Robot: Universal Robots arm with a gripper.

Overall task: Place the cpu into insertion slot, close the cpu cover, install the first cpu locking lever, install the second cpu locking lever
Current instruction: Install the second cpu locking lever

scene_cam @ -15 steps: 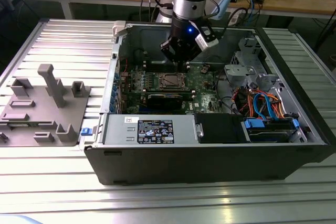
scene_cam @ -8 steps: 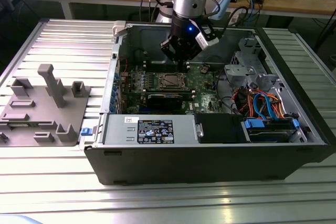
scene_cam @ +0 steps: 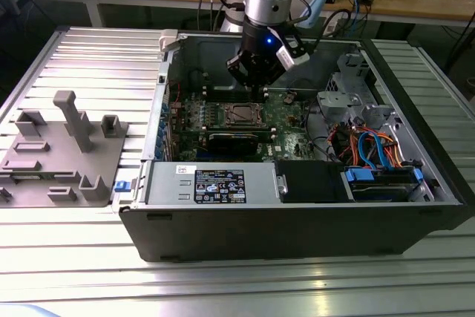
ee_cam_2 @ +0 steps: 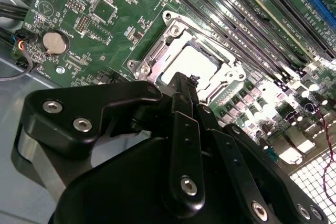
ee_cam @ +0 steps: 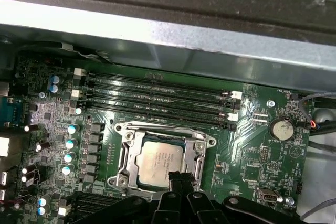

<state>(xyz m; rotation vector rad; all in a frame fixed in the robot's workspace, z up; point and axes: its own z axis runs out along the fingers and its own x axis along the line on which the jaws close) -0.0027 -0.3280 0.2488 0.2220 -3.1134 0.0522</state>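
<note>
hand: fingers pressed together, nothing held, tips poised over the socket's edge | cpu: seated in the insertion slot, directly beneath and just ahead of the fingertips | cpu cover: closed flat around the chip in both wrist views

In the second wrist view the black claw hangs over the green circuit board, its fingers drawn together at the near edge of the cpu cover. The cover lies flat — the cpu shows silvery through its window, seated in the insertion slot. A round coin battery sits nearby, and long memory slots run alongside the socket.
</note>
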